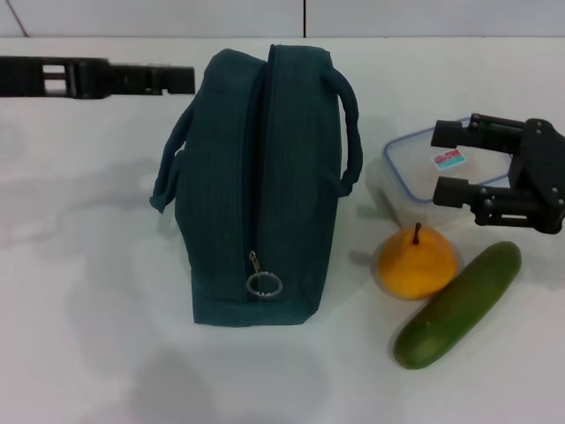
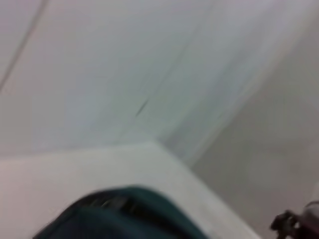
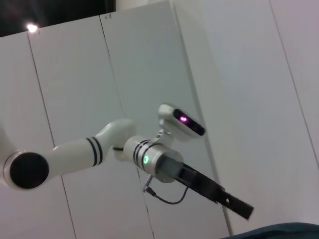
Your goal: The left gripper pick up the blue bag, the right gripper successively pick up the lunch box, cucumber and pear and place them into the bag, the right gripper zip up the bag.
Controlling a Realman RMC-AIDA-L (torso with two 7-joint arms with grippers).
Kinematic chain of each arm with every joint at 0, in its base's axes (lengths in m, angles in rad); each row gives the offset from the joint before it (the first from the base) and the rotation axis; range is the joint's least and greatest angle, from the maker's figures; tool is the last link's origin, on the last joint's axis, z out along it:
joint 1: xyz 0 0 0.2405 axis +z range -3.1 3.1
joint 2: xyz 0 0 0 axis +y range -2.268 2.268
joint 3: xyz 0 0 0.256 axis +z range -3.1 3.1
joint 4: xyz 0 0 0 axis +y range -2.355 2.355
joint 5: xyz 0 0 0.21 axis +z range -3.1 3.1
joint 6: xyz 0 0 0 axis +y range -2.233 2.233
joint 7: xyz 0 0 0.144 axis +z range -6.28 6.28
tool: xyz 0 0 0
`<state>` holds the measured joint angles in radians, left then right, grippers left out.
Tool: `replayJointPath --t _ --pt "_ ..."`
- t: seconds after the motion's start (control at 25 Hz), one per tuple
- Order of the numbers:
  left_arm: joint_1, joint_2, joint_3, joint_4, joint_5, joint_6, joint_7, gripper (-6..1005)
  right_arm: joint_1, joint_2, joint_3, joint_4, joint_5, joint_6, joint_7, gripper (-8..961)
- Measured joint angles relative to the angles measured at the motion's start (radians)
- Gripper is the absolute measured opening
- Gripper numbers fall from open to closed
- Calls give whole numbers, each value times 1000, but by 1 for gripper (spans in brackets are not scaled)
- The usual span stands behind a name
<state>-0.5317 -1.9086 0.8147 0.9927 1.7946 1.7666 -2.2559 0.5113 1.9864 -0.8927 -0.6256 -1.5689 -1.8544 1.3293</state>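
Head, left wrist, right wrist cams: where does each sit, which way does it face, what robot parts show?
Head view: on the head, looking down at the table; shows the blue bag, lunch box, pear, cucumber, left gripper far left, right gripper open over the lunch box.
Left wrist view: tilted up toward walls; no own fingers visible.
Right wrist view: faces the wall, showing the left arm.
Shared: the blue bag's edge appears in all three.
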Motion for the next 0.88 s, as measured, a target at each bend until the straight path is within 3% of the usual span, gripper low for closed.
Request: replayJointPath --t 0.2,0.4,0.88 --pt "-45 6 1 -4 114 3 -138 879 -6 4 0 4 -5 2 -24 740" --pt "-66 10 6 -10 133 3 -222 878 -21 8 4 4 -6 3 -44 740" --pt "-141 7 0 -122 252 -23 -249 875 -34 13 0 4 -7 4 -58 739"
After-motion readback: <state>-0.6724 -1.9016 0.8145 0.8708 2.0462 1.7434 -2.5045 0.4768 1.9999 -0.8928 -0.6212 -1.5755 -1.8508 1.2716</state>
